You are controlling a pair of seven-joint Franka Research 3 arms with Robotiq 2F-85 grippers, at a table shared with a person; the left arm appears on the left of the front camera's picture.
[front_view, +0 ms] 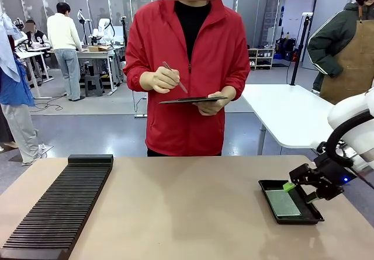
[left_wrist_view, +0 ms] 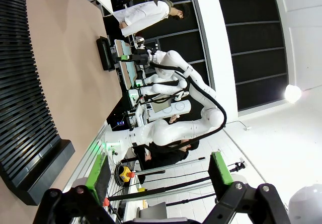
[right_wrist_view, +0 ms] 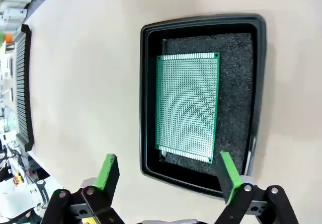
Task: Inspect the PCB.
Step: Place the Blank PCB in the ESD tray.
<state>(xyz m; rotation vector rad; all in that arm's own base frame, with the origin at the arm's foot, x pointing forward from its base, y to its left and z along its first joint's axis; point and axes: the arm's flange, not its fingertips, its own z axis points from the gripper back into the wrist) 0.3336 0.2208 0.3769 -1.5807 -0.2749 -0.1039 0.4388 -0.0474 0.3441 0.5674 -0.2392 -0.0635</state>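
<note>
My right gripper (front_view: 302, 191) hangs over the near end of a shallow black tray (front_view: 266, 185) at the right side of the table (front_view: 187, 213), jaws released and spread wide, gripping nothing. From my right wrist the two green pads (right_wrist_view: 107, 169) stand apart, one outside the tray's long wall (right_wrist_view: 144, 98), the other above its near corner. One PCB (right_wrist_view: 187, 106), green and covered in a fine grid of holes, lies flat inside the tray on dark foam; in the front view the PCB (front_view: 282, 202) reads only as a pale green rectangle, its far corner partly covered by my gripper. Whether the pads touch the tray rim I cannot tell.

My left gripper (left_wrist_view: 151, 181) is raised off the table, jaws also released, its two pads (left_wrist_view: 97, 176) wide apart with open room behind them. The bases of the fingers are cut off by the bottom edge of that view.

One long black ribbed rack (front_view: 58, 204) lies along the left side of the table, its near end cut off by the frame; its slats are too many and too fine to count.

Across the table stands one person in a red jacket (front_view: 187, 73), holding a dark flat tablet (front_view: 193, 100) in one hand (front_view: 211, 103) and a thin stylus (front_view: 174, 76) in the other hand (front_view: 159, 80). What the tablet shows is hidden, since only its edge faces the camera.
</note>
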